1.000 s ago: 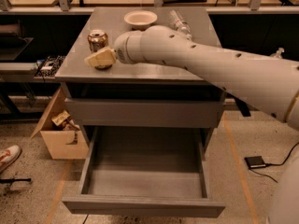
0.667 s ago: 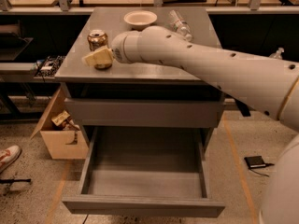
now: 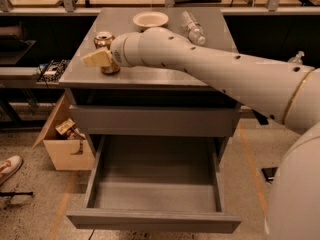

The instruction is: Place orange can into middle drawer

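Logging orange can (image 3: 104, 39) standing upright on the grey cabinet top (image 3: 150, 77), toward its left front corner, well above and behind the open middle drawer (image 3: 152, 221). Finding gripper (image 3: 98, 59) right at the can, with tan tip overlapping the can's front-left side at mid-height. Not managing to tell whether clamped on the can or merely beside it, so leaving that unjudged. Judging the can as light, thin-walled metal: stiff enough if sealed, denting under a hard squeeze if empty, smooth and somewhat slippery around the label. Favouring a side hold across the middle of the cylinder, below the silver rim and above the base taper, with moderate pressure and the can kept vertical. Expecting tipping or sliding if pushed from one side only, given the narrow base on a slick top. Noting white bowl (image 3: 150, 19) and clear plastic bottle (image 3: 192, 28) farther back on the same top, apart from the can. Seeing the drawer pulled out under the upper grey front (image 3: 152, 120), with low walls allowing a straight lowering past the cabinet's front edge.
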Robot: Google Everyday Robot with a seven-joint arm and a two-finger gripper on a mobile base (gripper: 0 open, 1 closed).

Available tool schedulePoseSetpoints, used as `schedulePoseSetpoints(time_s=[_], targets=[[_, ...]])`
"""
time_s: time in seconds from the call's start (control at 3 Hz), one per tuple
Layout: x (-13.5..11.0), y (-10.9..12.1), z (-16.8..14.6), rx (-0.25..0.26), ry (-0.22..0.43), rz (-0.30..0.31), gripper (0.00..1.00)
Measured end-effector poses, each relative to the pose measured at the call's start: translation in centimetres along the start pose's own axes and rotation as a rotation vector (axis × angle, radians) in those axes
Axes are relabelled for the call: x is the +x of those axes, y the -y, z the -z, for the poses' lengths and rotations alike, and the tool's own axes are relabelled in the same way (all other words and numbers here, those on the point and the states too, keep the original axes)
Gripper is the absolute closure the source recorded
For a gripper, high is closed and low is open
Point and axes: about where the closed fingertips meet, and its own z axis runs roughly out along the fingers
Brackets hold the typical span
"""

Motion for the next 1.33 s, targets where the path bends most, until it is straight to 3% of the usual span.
schedulePoseSetpoints(time_s=[0.67,1.0,1.33], targets=[[-0.5,-1.5,-1.4,-0.034,0.022,-0.02,0.64],[-0.8,-1.9,-0.8,-0.056,0.037,-0.009,0.87],[-1.3,-1.9,2.2,-0.11,0.053,0.034,1.0]])
